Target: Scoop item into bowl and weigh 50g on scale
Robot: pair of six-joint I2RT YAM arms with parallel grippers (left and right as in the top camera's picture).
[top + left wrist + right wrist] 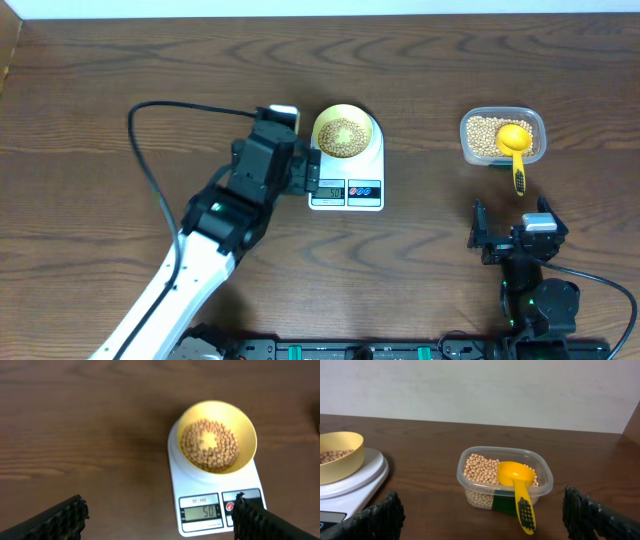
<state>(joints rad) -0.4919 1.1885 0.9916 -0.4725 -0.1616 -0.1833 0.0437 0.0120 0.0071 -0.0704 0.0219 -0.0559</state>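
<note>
The pale yellow bowl [362,122] [191,416] stands on the white scale [372,158] [200,487], holding a layer of tan beans [342,135] [209,445]. The scale's display reads 50. My left gripper [308,172] [160,502] hovers open at the scale's front left corner, nothing between its fingers. My right gripper [512,228] [482,505] is open and empty, raised well above the table. It faces the clear tub [466,135] [470,485] of beans [480,470]. The bowl [340,460] and scale [365,477] also show at the left of the right wrist view.
A bright yellow scoop [515,145] [517,480] lies in the tub, its handle hanging over the near rim. A black cable [150,150] loops across the table left of the left arm. Dark wood tabletop lies all around.
</note>
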